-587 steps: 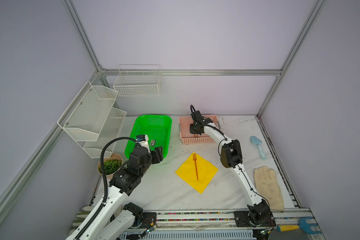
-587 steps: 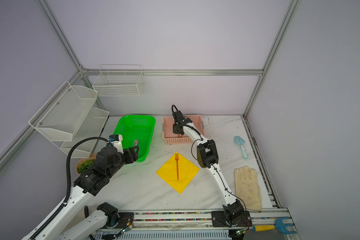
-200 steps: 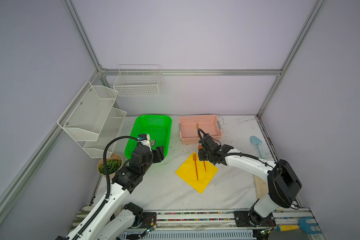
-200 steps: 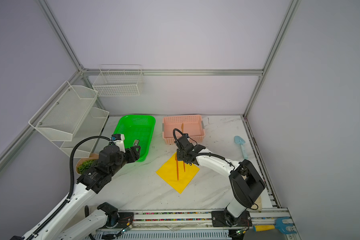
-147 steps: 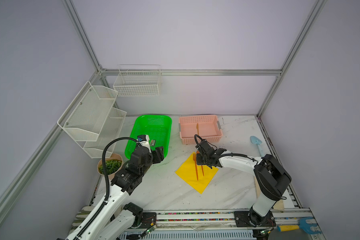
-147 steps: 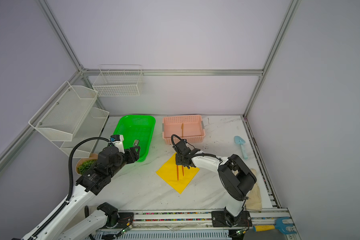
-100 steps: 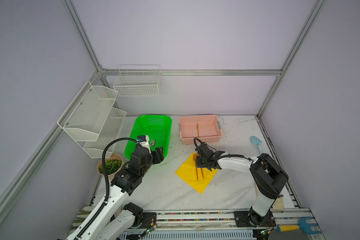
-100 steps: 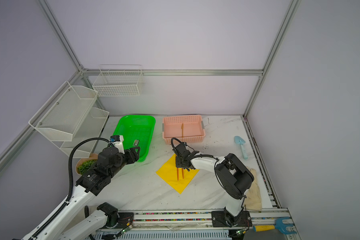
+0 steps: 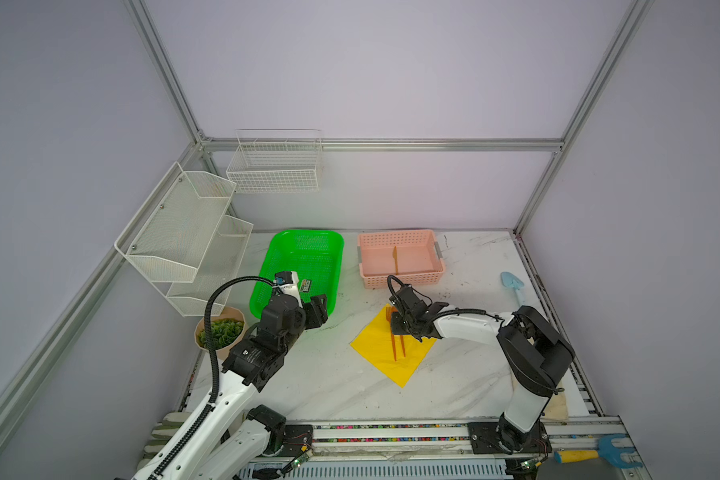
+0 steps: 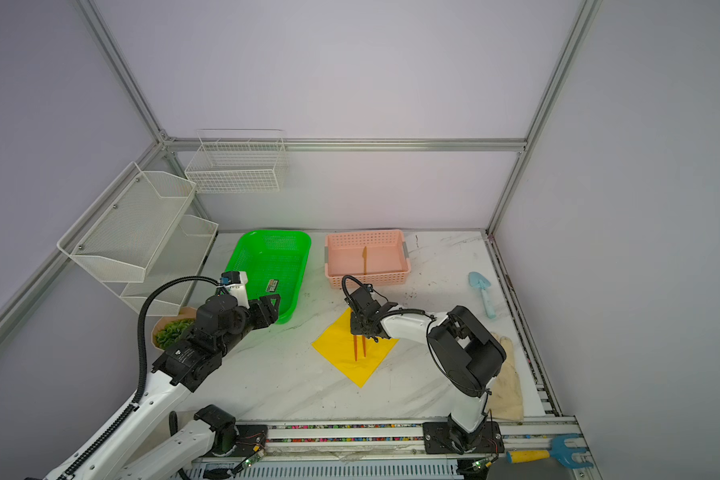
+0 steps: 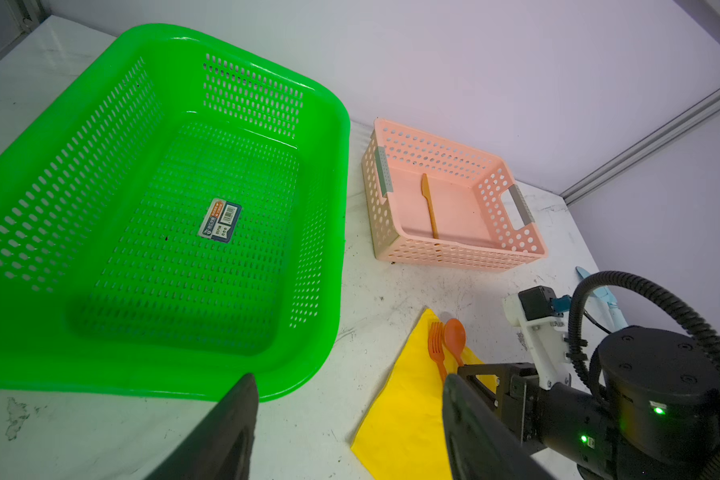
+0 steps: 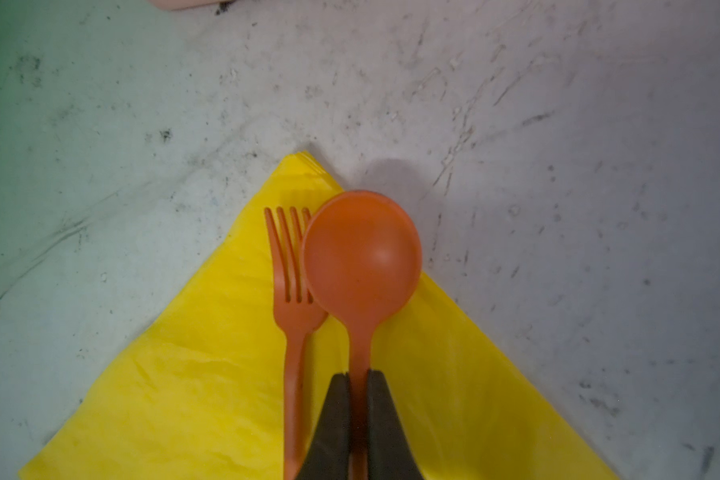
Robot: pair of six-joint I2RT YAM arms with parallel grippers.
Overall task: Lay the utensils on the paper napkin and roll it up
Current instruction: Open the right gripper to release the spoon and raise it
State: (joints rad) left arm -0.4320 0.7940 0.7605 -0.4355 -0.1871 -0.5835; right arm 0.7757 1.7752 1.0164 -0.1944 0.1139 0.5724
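Note:
The yellow paper napkin (image 9: 385, 361) (image 10: 350, 361) lies as a diamond on the marble table. An orange fork (image 12: 294, 307) (image 11: 436, 353) lies on it, tines toward the far corner. My right gripper (image 12: 358, 376) (image 9: 400, 328) is shut on the handle of the orange spoon (image 12: 362, 257) (image 11: 454, 334). The spoon is held parallel to the fork and close beside it, its bowl over the napkin's far edge. I cannot tell whether it touches the paper. My left gripper (image 11: 350, 382) (image 9: 319, 309) hangs open and empty by the green basket's near corner.
A green basket (image 9: 300, 266) and a pink basket (image 9: 400, 237) stand at the back; a slim orange knife-like piece (image 9: 395, 259) lies in the pink one. A potted plant (image 9: 221, 332) stands left. A light-blue trowel (image 9: 514, 286) and beige cloth (image 10: 504, 382) lie right.
My right gripper has come from the pink basket to the napkin with the spoon and has lowered it beside the fork. The left arm has hardly moved.

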